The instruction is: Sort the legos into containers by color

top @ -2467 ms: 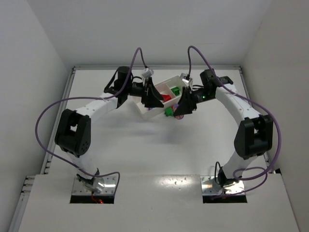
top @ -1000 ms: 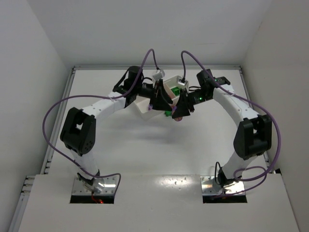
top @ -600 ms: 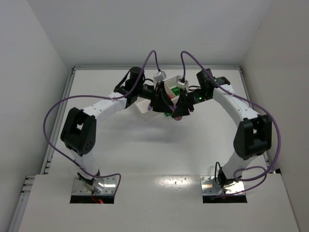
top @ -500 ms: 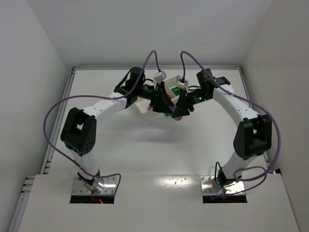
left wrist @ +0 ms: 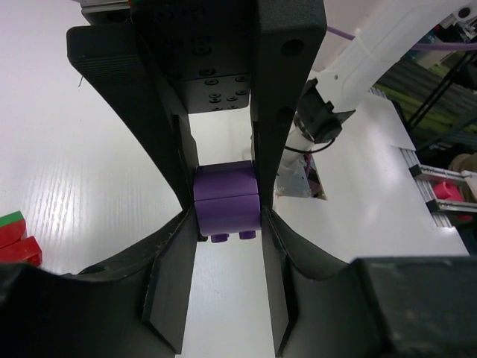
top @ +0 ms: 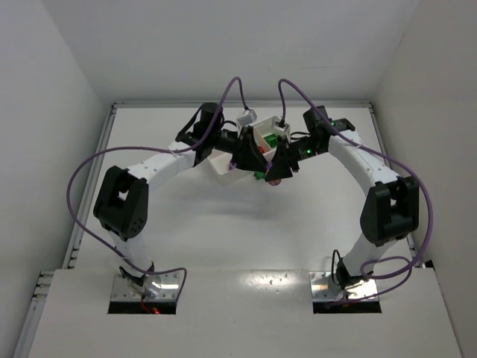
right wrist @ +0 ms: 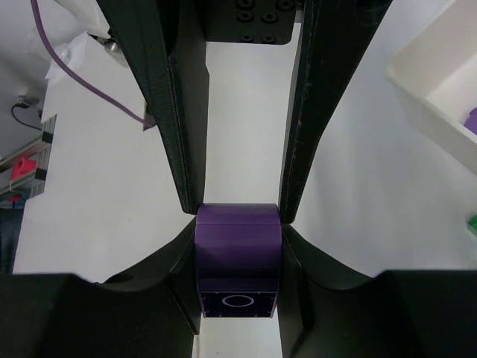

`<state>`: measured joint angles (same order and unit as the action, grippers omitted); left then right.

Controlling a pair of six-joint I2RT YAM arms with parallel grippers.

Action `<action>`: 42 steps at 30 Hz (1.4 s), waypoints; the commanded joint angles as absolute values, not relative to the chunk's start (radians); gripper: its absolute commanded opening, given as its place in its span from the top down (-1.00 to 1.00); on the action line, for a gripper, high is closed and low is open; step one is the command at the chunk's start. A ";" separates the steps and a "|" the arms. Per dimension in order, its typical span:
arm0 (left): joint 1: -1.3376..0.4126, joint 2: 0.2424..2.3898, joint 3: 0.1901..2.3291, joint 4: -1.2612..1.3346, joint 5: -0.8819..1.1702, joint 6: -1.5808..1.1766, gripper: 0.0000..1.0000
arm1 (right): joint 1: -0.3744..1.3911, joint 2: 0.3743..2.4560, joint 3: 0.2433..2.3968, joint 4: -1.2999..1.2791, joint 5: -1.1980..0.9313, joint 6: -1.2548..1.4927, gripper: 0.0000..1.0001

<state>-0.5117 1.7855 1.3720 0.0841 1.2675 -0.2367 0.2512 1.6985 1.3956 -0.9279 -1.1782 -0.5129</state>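
Top external shows the left tool (top: pixel 252 165) and the right tool (top: pixel 276 177) crowded close together over the near side of the white tray (top: pixel 220 162), which sits askew at the far middle of the table (top: pixel 223 231). Green bricks (top: pixel 273 139) lie in the one compartment left in sight, and a loose green brick (top: pixel 259 175) lies on the table between the tools. Left wrist shows the left tool clenched on a purple stack (left wrist: pixel 226 198), apparently two bricks joined and seemingly lifted off the table, with a red-and-green stack (left wrist: pixel 15 239) at the view's left edge. Right wrist shows the right tool clamped on the same purple piece (right wrist: pixel 237 272). The tray's corner sits at upper right with a speck of purple inside. Judged from this, the piece belongs in that purple compartment. One arm would best let go first, the other centring the piece between the walls and lowering close before opening, rather than dropping from height or brushing the other arm.
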 commanded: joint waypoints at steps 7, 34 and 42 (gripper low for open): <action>-0.531 1.784 1.425 0.087 1.316 -0.213 0.04 | 0.256 1.674 1.371 -0.752 -1.170 -0.394 0.98; -0.540 1.804 1.425 0.008 1.327 -0.149 0.97 | 0.247 1.586 1.293 -0.664 -1.124 -0.333 -0.28; -0.531 1.804 1.425 -0.066 1.298 -0.068 0.97 | 0.229 1.577 1.293 -0.741 -1.134 -0.382 -0.30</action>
